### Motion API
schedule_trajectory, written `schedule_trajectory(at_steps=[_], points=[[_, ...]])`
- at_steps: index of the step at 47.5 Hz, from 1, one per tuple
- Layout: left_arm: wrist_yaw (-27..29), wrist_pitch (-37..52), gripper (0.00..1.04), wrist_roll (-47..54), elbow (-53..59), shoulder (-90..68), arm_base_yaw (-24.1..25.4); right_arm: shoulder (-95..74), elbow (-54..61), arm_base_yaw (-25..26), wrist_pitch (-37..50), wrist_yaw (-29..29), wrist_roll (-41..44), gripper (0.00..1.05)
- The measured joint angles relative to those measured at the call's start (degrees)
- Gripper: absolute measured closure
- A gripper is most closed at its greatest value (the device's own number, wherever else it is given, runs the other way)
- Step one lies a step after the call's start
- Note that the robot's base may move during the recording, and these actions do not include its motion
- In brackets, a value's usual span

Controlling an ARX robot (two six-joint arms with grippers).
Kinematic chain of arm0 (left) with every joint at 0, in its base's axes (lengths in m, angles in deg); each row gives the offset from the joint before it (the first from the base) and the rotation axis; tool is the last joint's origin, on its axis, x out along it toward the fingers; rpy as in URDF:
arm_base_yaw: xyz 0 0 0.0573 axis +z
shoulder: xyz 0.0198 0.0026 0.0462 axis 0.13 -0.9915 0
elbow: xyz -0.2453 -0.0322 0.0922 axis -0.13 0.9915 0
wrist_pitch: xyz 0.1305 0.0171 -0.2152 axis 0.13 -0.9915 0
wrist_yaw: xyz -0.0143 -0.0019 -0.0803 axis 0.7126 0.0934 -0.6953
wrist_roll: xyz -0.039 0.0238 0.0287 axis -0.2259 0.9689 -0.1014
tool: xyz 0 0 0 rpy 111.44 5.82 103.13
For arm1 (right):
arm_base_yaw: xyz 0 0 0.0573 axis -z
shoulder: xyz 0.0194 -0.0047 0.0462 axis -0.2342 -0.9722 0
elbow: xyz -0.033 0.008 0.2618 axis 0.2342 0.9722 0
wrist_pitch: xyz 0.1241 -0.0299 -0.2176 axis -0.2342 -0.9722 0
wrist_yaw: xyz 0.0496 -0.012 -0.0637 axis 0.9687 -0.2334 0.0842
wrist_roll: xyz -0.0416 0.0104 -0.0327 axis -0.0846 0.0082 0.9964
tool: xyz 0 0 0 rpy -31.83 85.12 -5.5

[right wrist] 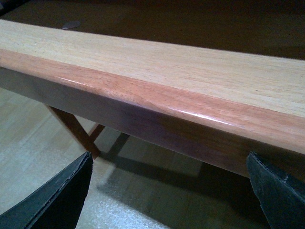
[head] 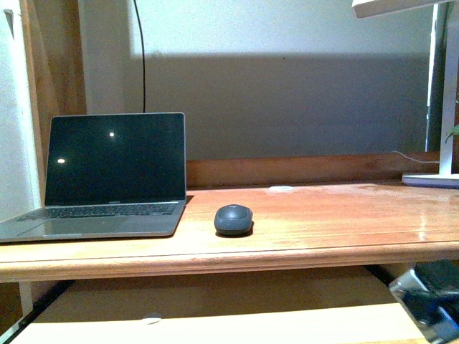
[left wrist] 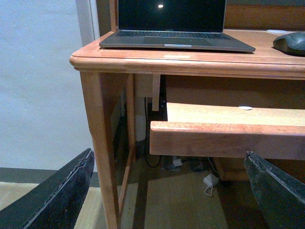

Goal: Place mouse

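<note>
The small dark grey oval mouse (head: 233, 219) sits on the wooden desk top (head: 323, 222), just right of the laptop (head: 107, 175). It also shows at the far edge of the left wrist view (left wrist: 290, 43). My left gripper (left wrist: 169, 191) is open and empty, low in front of the desk, below the pull-out shelf (left wrist: 228, 136). My right gripper (right wrist: 169, 191) is open and empty, just below the front edge of that shelf (right wrist: 157, 95). Part of the right arm (head: 430, 297) shows at the lower right of the front view.
An open laptop with a dark screen stands at the desk's left end (left wrist: 171, 24). A white lamp base (head: 430, 179) stands at the back right. A desk leg (left wrist: 102, 143) is near my left gripper. Cables and a white adapter (left wrist: 208, 181) lie on the floor.
</note>
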Motion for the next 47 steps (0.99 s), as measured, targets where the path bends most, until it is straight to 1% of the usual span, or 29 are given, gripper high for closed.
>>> schedule_trajectory(at_steps=[11, 15, 27, 31, 33, 40, 43, 47], points=[[0.0, 0.0, 0.08, 0.0, 0.0, 0.0, 0.0, -9.9, -10.7, -3.9, -0.3, -7.1, -2.5, 0.07], [0.0, 0.0, 0.08, 0.0, 0.0, 0.0, 0.0, -12.5, -14.7, -4.9, -1.3, -8.9, -2.8, 0.07], [0.0, 0.0, 0.08, 0.0, 0.0, 0.0, 0.0, -19.7, -25.6, -6.4, -4.9, -14.4, -2.7, 0.07], [0.0, 0.0, 0.08, 0.0, 0.0, 0.0, 0.0, -21.2, -27.4, -6.8, -6.1, -15.9, -2.7, 0.07], [0.0, 0.0, 0.08, 0.0, 0.0, 0.0, 0.0, -22.6, -29.4, -7.6, -7.4, -17.7, -3.9, 0.07], [0.0, 0.0, 0.08, 0.0, 0.0, 0.0, 0.0, -21.6, -28.8, -7.1, -7.5, -18.2, -6.0, 0.07], [0.0, 0.0, 0.08, 0.0, 0.0, 0.0, 0.0, -19.8, -27.7, -6.2, -7.7, -19.6, -7.3, 0.07], [0.0, 0.0, 0.08, 0.0, 0.0, 0.0, 0.0, -14.4, -24.5, -3.7, -7.6, -21.7, -9.2, 0.07]])
